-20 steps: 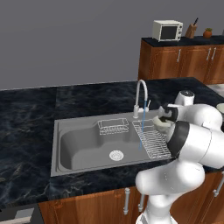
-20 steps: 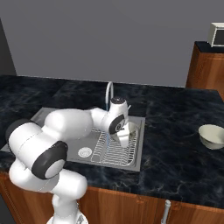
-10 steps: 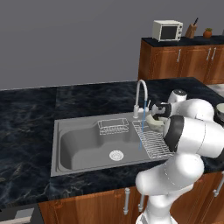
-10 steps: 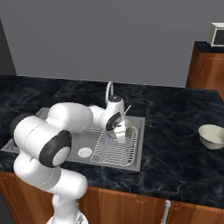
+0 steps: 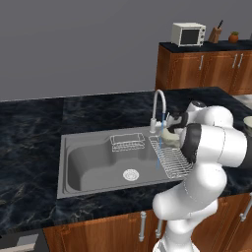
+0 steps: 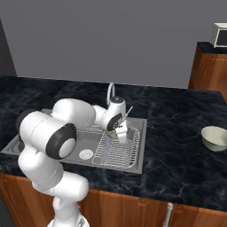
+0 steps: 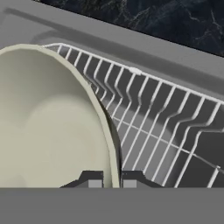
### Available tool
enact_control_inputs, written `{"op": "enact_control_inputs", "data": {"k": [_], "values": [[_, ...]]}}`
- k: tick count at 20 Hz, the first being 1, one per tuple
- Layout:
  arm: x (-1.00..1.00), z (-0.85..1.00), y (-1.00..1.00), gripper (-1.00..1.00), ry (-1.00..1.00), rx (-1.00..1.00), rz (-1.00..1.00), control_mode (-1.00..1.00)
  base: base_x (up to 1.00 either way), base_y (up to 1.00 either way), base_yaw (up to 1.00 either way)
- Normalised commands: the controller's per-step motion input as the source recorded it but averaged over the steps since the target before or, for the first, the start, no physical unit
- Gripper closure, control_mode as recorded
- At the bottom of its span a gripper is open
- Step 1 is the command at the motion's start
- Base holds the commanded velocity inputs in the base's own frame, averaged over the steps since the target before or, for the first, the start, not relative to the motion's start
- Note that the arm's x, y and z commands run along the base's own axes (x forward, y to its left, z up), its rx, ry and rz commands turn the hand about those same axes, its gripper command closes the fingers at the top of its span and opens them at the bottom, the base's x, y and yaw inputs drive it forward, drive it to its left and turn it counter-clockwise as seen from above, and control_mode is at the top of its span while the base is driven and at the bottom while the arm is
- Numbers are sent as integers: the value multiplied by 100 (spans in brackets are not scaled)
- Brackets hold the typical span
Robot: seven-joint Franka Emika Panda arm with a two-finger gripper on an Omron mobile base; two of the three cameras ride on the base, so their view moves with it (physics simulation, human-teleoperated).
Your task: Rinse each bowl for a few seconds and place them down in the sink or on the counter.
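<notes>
Hand view: a bowl (image 7: 48, 122) takes up the left half, cream-white inside, its thin rim running down between the two dark fingers (image 7: 93, 180), which are pinched narrowly on that rim, one tip inside and one outside. Behind the bowl lies the ribbed wire rack (image 7: 166, 127) of the sink (image 7: 131, 48), and beyond the sink's grey edge the black veined tabletop (image 7: 175, 17).

In the left base view the held bowl (image 5: 170, 138) hangs just beside the spout end of the curved faucet (image 5: 158, 106), over the rack (image 5: 170, 160) at the right end of the sink (image 5: 93, 162). A thin blue stream of water (image 5: 159, 147) falls from the spout past the bowl's left side onto the rack; whether it touches the bowl I cannot tell. A small wire basket (image 5: 127, 141) sits against the sink's back wall, and the round drain (image 5: 131, 174) lies in the basin floor.

In the right base view the fingers (image 6: 120, 133) point down with the bowl (image 6: 122, 134) roughly upright above the rack (image 6: 117, 150). The second bowl (image 6: 215, 138) stands upright on the tabletop (image 6: 177, 146), well apart to the right of the sink (image 6: 137, 166).

A microwave (image 5: 188, 33) stands on the taller cabinet unit (image 5: 197, 66) at the back right.
</notes>
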Motion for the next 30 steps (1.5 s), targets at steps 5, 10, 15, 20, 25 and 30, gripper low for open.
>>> {"op": "enact_control_inputs", "data": {"k": [5, 10, 15, 20, 25, 30], "values": [[25, -13, 8, 100, -1, 3, 3, -100, 0, 0, 0], [2, 2, -20, 100, -5, 1, 5, -100, 0, 0, 0], [-15, 1, -48, 100, -1, 2, 4, -100, 0, 0, 0], [-6, -20, 9, 100, 2, 0, 2, -100, 0, 0, 0], [0, -22, 27, 100, 0, 0, 2, -100, 0, 0, 0], [0, -27, 11, 100, 0, 0, 4, -100, 0, 0, 0]]}}
